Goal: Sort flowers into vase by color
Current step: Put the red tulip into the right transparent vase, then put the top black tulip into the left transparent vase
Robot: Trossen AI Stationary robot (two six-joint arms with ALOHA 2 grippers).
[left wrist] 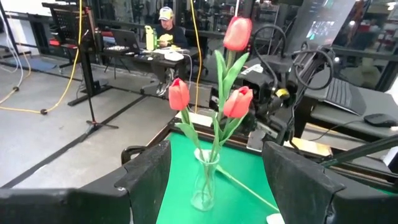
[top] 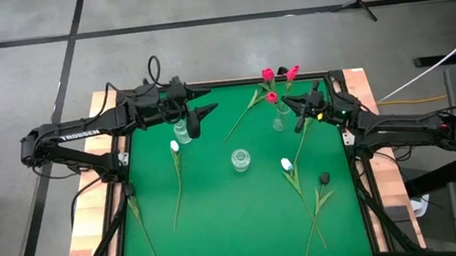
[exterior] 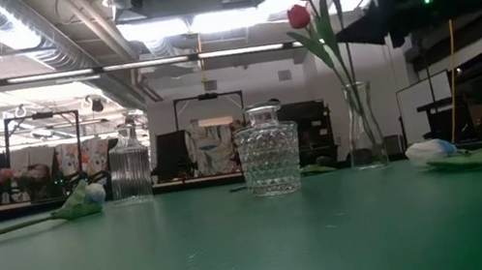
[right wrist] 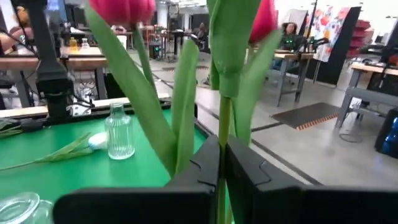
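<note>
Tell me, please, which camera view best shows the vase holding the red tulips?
The left wrist view: the narrow glass vase stands unobstructed with its red tulips. The low view shows it side-on; the high view shows it small, beside the right gripper; the right wrist view shows stems, leaves and cut-off heads.

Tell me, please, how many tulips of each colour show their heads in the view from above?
Red tulips: 3
White tulips: 2
Near-black tulips: 2
Total: 7
</note>
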